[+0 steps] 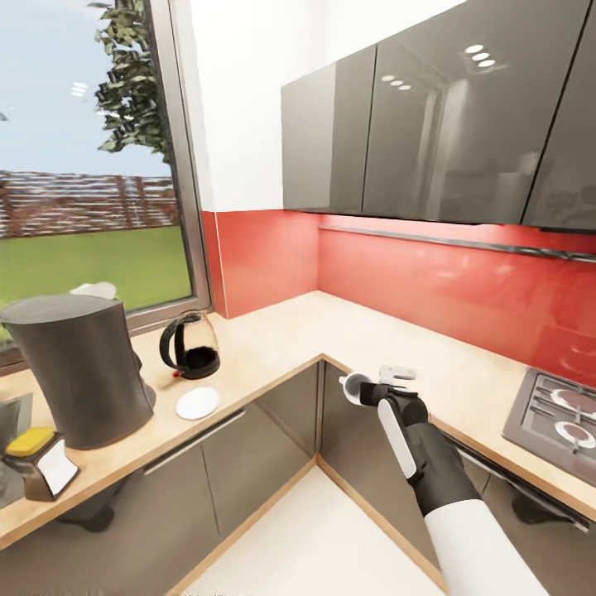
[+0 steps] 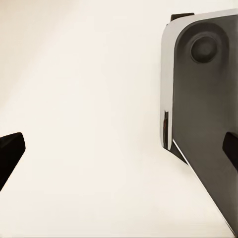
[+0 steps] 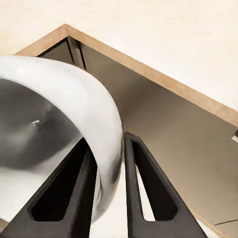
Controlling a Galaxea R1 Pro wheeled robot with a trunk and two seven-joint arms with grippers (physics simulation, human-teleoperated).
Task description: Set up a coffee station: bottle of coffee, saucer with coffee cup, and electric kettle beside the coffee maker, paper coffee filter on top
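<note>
Holding the cup [image 1: 356,387] by its rim, the right gripper [image 1: 370,391] hangs at 3 o'clock of the saucer [image 1: 198,403]; kettle [image 1: 191,346], jar [image 1: 41,465] already stand by the coffee maker [image 1: 81,368]. Left gripper's fingers [image 2: 10,153] spread, holding nothing.

L-shaped bench [image 1: 281,339] under the window

At nine o'clock stands the coffee maker [image 1: 83,368]; kettle [image 1: 192,346] and saucer [image 1: 198,403] beside it; jar [image 1: 41,463] at eight; hob [image 1: 556,414] at three.

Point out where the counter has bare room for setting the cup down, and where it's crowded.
Bare: the counter from the corner to the stove, and behind the kettle. Crowded: the coffee maker, coffee jar, kettle and saucer cluster by the window. The right gripper holds the cup.
</note>
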